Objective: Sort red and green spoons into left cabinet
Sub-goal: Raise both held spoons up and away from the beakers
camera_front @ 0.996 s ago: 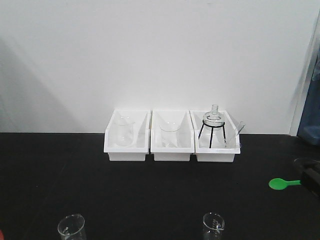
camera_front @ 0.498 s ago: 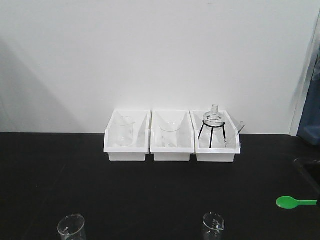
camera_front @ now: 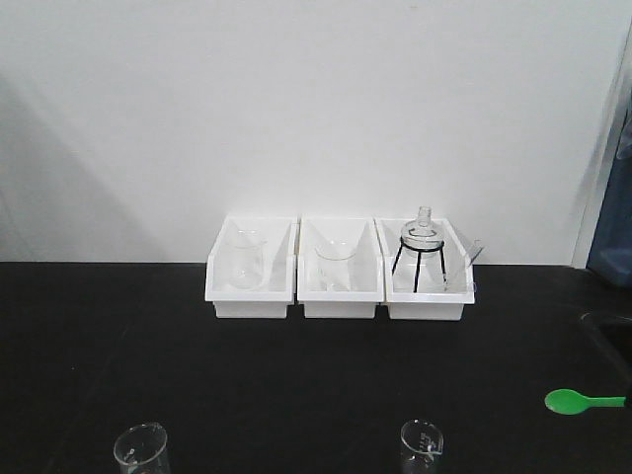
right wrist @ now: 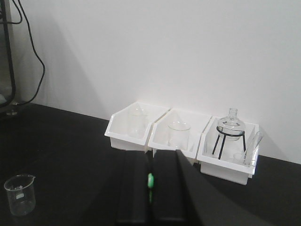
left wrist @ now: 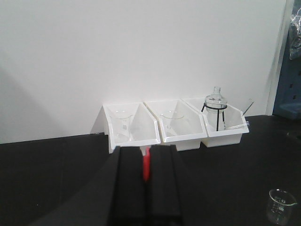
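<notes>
Red spoon, pinched by the left pincer, shows only wrist-side; right pincer pinches green spoon.

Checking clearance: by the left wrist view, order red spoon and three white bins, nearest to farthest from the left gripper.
1. red spoon, in the jaws.
2. left bin, straight ahead.
3. middle bin, ahead-right.
4. right bin, farthest right.

You get bright, even, diffuse light in all views. The white wall carries a soft grey shadow at its left. The black tabletop renders nearly featureless. The left gripper and right gripper appear slightly soft up close.
</notes>
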